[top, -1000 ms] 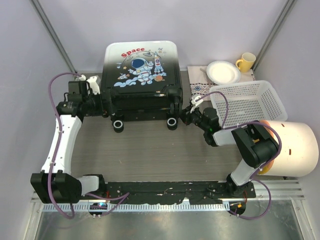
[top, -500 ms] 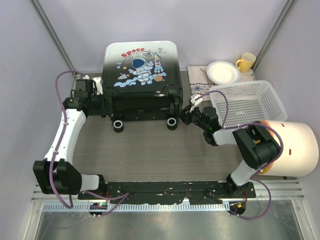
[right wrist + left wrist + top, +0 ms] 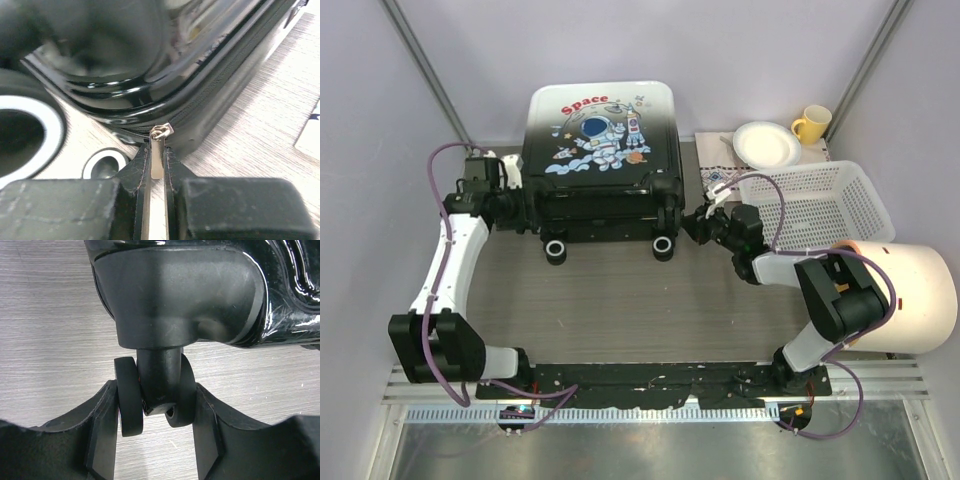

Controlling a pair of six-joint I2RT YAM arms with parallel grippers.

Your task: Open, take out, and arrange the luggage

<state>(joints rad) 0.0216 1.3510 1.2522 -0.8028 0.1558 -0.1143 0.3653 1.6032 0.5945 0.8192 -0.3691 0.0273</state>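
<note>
The luggage [image 3: 600, 150] lies closed on the table at the back, its astronaut and red "Space" print facing up and its wheels toward me. My left gripper [image 3: 523, 212] is at its near left corner. In the left wrist view the left gripper [image 3: 156, 432] is shut on a black twin caster wheel [image 3: 129, 400], one finger pressed against each side. My right gripper [image 3: 697, 226] is at the near right corner. The right wrist view shows the right gripper [image 3: 157, 167] shut on the silver zipper pull [image 3: 157, 162] at the luggage's zipper line [image 3: 220, 85].
A white slatted basket [image 3: 820, 205] stands right of the luggage, with a white plate [image 3: 766, 143], a yellow mug [image 3: 811, 124] and a patterned cloth [image 3: 718, 180] behind it. A large white cylinder [image 3: 910, 298] lies at the right edge. Two front wheels [image 3: 556, 250] [image 3: 663, 246] face me.
My left gripper has moved in to the luggage's near left corner and closed its fingers onto the caster wheel. The right gripper keeps hold of the zipper pull and has shifted slightly.
</note>
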